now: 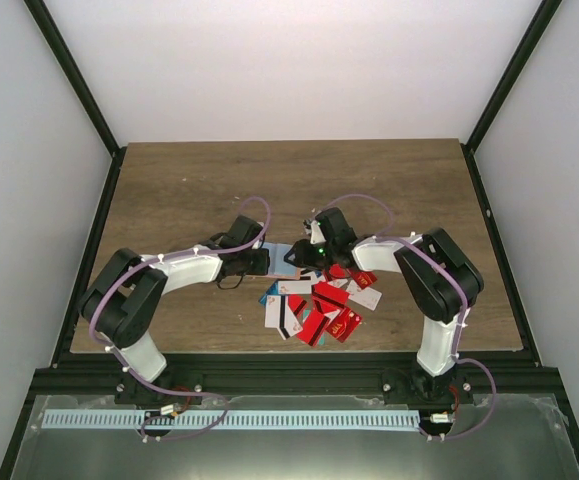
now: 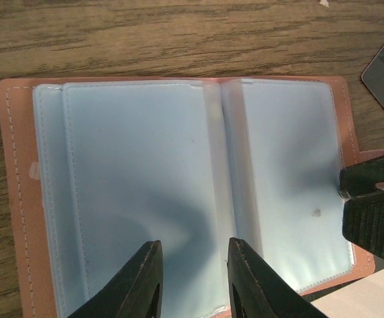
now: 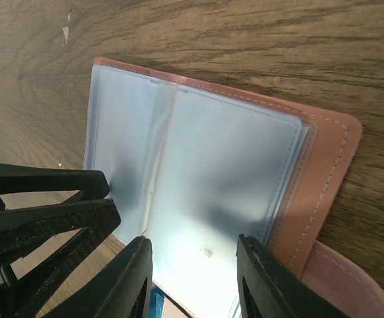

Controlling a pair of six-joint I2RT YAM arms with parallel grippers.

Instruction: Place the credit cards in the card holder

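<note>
We've got the holder (image 2: 12,199) open flat, sleeves (image 2: 132,185) empty. None of the cards (image 1: 319,305) in yet, all piled just beside it, near side. The left gripper (image 2: 193,244) and right gripper (image 3: 193,238) sit over the holder, fingers spread, pinching nothing.

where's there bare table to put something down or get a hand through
Bare: the far half of the table, between its back edge and the arms; also a near-left patch between the left arm and the credit cards. Crowded: the middle, where the left gripper and right gripper meet over the card holder.
</note>
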